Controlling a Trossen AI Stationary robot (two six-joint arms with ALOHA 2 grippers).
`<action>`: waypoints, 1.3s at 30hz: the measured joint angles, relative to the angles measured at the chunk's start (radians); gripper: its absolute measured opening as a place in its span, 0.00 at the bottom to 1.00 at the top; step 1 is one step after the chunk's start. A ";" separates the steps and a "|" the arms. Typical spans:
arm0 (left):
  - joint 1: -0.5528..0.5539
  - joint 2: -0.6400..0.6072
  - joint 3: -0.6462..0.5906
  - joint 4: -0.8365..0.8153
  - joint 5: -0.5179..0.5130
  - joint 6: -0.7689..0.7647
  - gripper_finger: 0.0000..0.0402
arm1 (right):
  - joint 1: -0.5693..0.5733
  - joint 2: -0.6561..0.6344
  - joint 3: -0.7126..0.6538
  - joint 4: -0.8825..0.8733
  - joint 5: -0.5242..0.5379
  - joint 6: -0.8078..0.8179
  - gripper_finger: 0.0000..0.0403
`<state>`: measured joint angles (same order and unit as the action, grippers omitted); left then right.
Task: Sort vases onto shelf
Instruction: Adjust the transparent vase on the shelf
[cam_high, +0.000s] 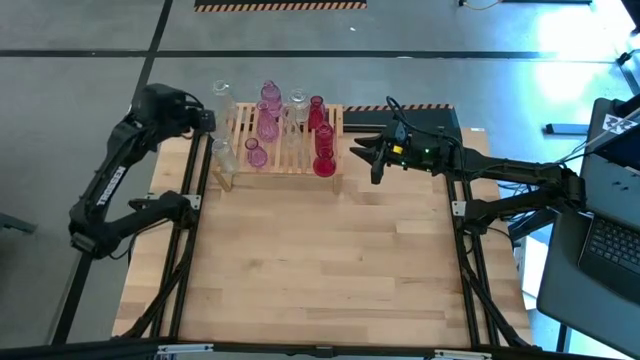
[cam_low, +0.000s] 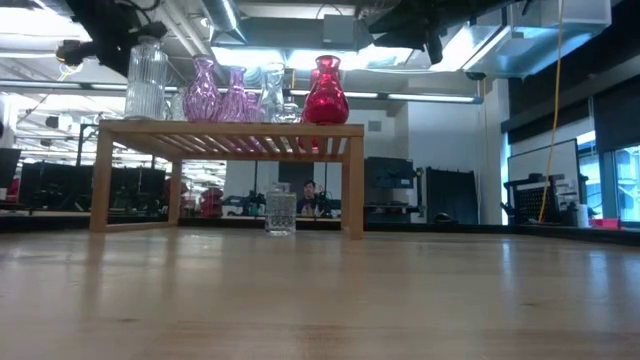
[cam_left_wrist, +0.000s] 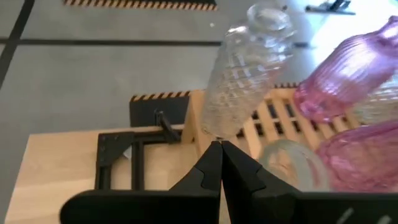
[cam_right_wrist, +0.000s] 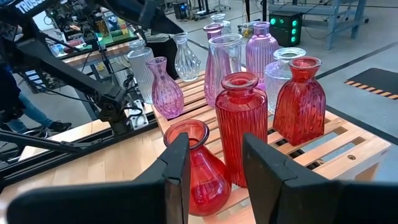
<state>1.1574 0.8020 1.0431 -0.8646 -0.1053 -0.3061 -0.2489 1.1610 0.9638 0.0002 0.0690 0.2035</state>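
Placement step: a clear vase (cam_left_wrist: 245, 74) stands just ahead of the closed left gripper (cam_left_wrist: 219, 149) at the shelf (cam_high: 285, 160) corner. The right gripper (cam_right_wrist: 214, 168) waits open.

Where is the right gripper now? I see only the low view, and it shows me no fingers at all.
Observer: The right gripper hangs just beside the right end of the shelf, facing the red vases.
Operator: Is it holding something?
Observer: No, its fingers are open, with nothing between them.
Operator: And the left one?
Observer: The left gripper is shut on nothing, near the shelf's far-left corner, with a clear ribbed bottle just ahead of it.
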 joint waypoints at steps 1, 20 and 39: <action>0.006 0.015 0.000 0.000 0.001 0.001 0.00 | 0.000 0.000 0.000 0.000 0.000 0.000 0.24; 0.069 0.132 0.000 -0.048 0.063 0.074 0.00 | 0.001 0.000 0.000 0.002 -0.011 0.001 0.24; 0.069 0.126 0.000 -0.070 0.099 0.019 0.00 | 0.001 0.000 0.000 0.002 0.008 0.001 0.24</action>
<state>1.2263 0.9276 1.0431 -0.9347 -0.0059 -0.2875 -0.2481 1.1610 0.9638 0.0025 0.0768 0.2043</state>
